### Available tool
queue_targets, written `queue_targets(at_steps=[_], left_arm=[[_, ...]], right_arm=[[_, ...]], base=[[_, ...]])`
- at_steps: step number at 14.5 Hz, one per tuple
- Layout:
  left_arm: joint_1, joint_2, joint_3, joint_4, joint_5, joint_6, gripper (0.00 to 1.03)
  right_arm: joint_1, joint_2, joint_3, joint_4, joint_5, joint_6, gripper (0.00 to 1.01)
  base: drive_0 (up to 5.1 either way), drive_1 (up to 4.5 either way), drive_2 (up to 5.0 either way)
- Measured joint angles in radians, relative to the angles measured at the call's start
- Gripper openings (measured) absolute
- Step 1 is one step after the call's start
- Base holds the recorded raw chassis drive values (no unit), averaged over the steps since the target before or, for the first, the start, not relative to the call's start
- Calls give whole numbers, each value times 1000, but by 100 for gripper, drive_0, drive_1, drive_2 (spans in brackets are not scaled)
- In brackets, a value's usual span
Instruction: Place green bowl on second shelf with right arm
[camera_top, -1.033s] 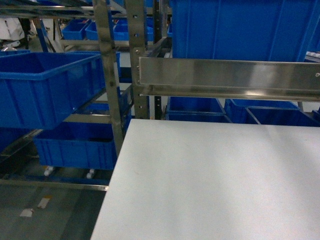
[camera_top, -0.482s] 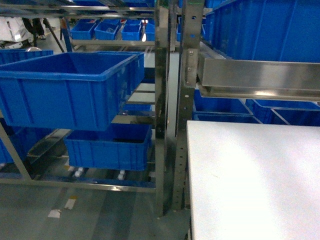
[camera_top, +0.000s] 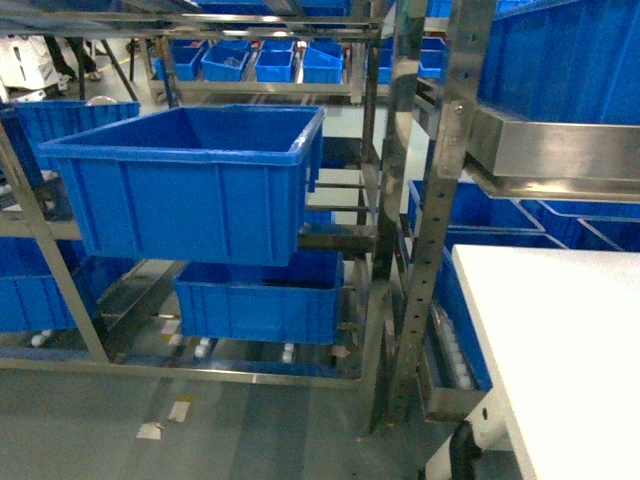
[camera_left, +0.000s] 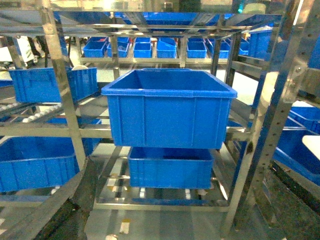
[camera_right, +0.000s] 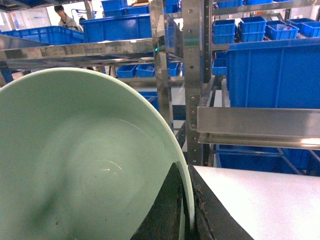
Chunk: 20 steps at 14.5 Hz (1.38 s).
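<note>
- Where the right wrist camera looks along its own gripper (camera_right: 186, 210), the green bowl (camera_right: 75, 165) fills the lower left of the view, its hollow facing the lens.
- The two dark fingers (camera_right: 167, 212) pinch the bowl's rim, one on the inner face and one on the outer, so the right gripper is clamped on the bowl.
- Past the bowl's rim lies a corner of the white tabletop (camera_right: 260, 200), and above its far edge runs a steel rail (camera_right: 257, 122) of the rack, with a blue crate (camera_right: 272, 75) on the tier above it.
- In the head view just a bit of the bowl's rim and a dark gripper finger show at the bottom edge; a large blue crate (camera_top: 195, 180) sits on a tier of the neighbouring rack, a perforated upright (camera_top: 435, 230) stands beside the tabletop's left edge.
- The left wrist view shows the same crate head-on; a dark shape in its lower left corner may be part of the left gripper, but whether that one is spread or closed cannot be told.
</note>
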Motion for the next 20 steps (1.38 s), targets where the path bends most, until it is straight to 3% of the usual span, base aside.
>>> queue_targets(at_steps=[20], left_arm=[[0,0,0,0,-1,0,98]], right_arm=[[0,0,0,0,-1,0,2]], base=[[-503,234,234]])
